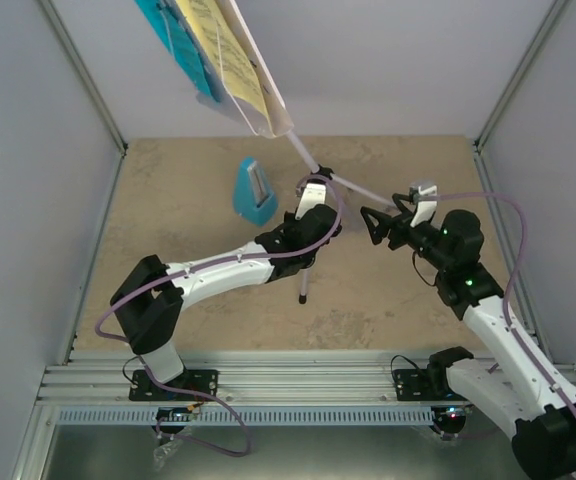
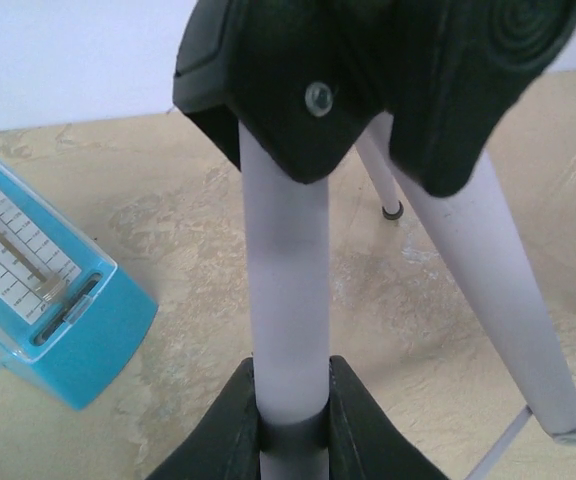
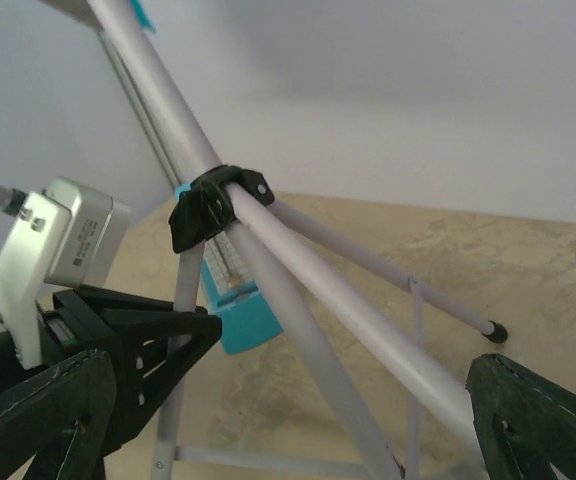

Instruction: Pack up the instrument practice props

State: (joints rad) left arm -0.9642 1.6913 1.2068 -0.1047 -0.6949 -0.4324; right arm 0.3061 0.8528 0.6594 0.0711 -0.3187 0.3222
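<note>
**Stand gripped by one leg, second arm ready beside it**

The left fingers (image 2: 223,430) clamp a leg of the lilac music stand (image 1: 303,155) below its black hub (image 3: 218,205). The right fingers (image 3: 48,420) are spread wide beside the legs, holding nothing. The stand is mid-table (image 1: 188,220) beside the metronome (image 1: 255,190), with the yellow sheet (image 1: 228,50) and cyan sheet (image 1: 178,40) on its desk. It looks light, stiff and top-heavy with smooth tubes, so grip near the hub.

You're in a robot lab cell: plain white panels (image 1: 28,200) box in the stone-look worktop (image 1: 168,180), with slotted aluminium rail (image 1: 298,383) at 6 o'clock.
</note>
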